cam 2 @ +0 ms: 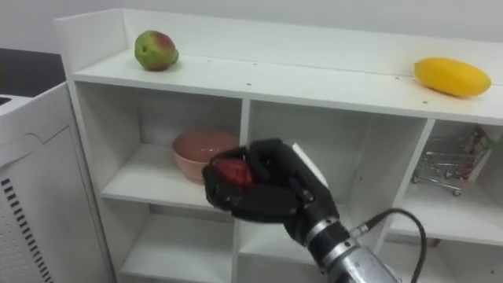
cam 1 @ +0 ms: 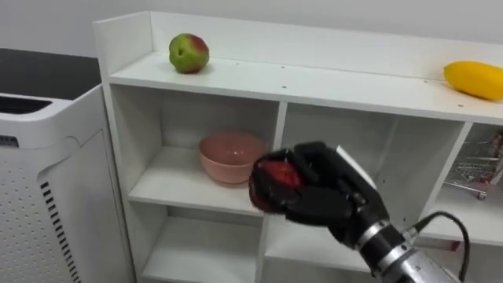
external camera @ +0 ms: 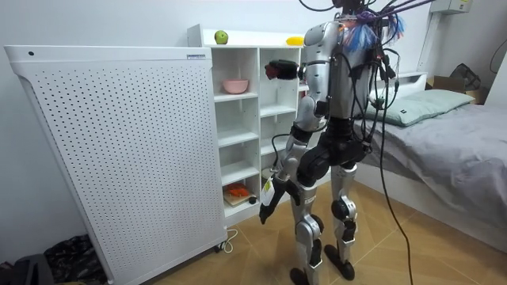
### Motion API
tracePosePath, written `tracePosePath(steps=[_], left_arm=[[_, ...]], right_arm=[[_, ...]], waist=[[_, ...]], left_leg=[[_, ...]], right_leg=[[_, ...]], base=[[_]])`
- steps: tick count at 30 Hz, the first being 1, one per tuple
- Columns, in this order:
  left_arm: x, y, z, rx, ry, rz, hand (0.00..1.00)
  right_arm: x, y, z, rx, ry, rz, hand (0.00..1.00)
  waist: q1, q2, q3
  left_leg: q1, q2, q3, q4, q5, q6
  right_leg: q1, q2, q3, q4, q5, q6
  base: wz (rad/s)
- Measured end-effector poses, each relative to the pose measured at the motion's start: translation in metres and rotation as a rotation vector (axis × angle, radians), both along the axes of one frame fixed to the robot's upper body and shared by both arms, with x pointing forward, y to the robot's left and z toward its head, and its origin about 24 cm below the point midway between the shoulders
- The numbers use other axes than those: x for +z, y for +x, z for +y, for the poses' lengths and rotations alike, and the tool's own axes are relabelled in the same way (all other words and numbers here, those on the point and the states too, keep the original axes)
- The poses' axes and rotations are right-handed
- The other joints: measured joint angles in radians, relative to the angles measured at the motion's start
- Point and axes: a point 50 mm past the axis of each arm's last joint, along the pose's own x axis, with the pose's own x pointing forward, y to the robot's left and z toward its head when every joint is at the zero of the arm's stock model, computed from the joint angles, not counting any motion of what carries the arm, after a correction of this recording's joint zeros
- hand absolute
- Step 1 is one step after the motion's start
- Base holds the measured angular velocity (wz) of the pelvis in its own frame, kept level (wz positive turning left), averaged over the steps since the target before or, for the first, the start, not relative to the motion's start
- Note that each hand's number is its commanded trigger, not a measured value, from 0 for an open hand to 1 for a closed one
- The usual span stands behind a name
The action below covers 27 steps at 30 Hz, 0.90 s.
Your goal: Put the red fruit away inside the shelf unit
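My right hand (cam 1: 322, 196) reaches in from the lower right, shut on a red fruit (cam 1: 277, 174). It hovers in front of the white closet (cam 1: 314, 79), level with the upper shelf and before the divider between two compartments. A pink bowl (cam 1: 228, 153) stands in the left compartment, just behind and left of the fruit. On the closet's top lie a green-red apple (cam 1: 189, 53) at the left and a yellow fruit (cam 1: 475, 79) at the right. In the room view I stand upright facing the closet, and my left hand (external camera: 265, 207) hangs by my thigh with relaxed fingers.
A small wire shopping cart (cam 1: 471, 169) sits in the right compartment. A tall white perforated panel (external camera: 119, 150) stands against the closet's left side. Something orange (external camera: 238, 191) lies on a low shelf. A bed (external camera: 451, 127) is behind me.
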Motion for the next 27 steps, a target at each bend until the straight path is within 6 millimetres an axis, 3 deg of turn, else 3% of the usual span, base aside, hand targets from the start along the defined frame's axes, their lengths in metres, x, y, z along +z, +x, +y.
tracePosePath(steps=[3,8,10,12,17,20,27], left_arm=[[-0.001,0.001,0.001,0.038,-0.002,-0.008,0.0],[0.0,0.016,-0.003,0.098,-0.025,-0.068,0.0],[0.0,0.02,-0.005,0.149,-0.049,-0.086,0.0],[0.001,0.027,-0.007,0.164,-0.066,-0.111,0.0],[0.001,0.035,-0.011,0.169,-0.096,-0.145,0.0],[0.001,0.034,-0.012,0.166,-0.091,-0.135,0.0],[-0.001,0.033,-0.018,0.14,-0.091,-0.12,0.0]], right_arm=[[-0.027,0.005,-0.012,-0.064,-0.016,0.108,1.0],[-0.059,0.01,-0.027,-0.181,0.067,0.26,1.0],[-0.084,0.008,-0.035,-0.245,0.158,0.382,1.0],[-0.095,0.006,-0.039,-0.272,0.179,0.435,1.0],[-0.098,0.012,-0.052,-0.355,0.289,0.481,1.0],[-0.09,0.026,-0.063,-0.437,0.466,0.503,1.0],[-0.088,0.038,-0.078,-0.528,0.673,0.547,1.0]], waist=[[-0.004,0.017,0.0088],[-0.002,0.021,0.0079],[-0.003,0.028,0.012],[-0.003,0.029,0.0134],[0.003,0.044,0.0257],[0.001,0.046,0.0306],[0.03,0.055,0.0388]], left_leg=[[-0.025,0.002,-0.001,0.016,0.0,0.0],[-0.133,0.005,-0.005,0.072,0.002,0.002],[-0.152,0.005,-0.01,0.094,0.002,0.002],[-0.188,0.001,-0.011,0.115,0.002,0.005],[-0.32,-0.015,-0.009,0.208,-0.006,0.02],[-0.433,-0.032,0.0,0.282,-0.016,0.027],[-0.627,-0.032,-0.001,0.407,-0.019,0.025]], right_leg=[[-0.019,-0.002,-0.011,0.018,0.0,0.0],[-0.136,-0.019,-0.015,0.086,-0.005,-0.006],[-0.152,-0.025,-0.019,0.11,-0.007,-0.008],[-0.195,-0.037,-0.016,0.148,-0.018,-0.01],[-0.344,-0.067,-0.003,0.289,-0.051,-0.017],[-0.478,-0.096,0.023,0.398,-0.089,-0.021],[-0.67,-0.112,0.032,0.517,-0.102,-0.035]], base=[[0.01],[0.01],[0.1],[0.03],[0.0],[0.05],[0.03]])
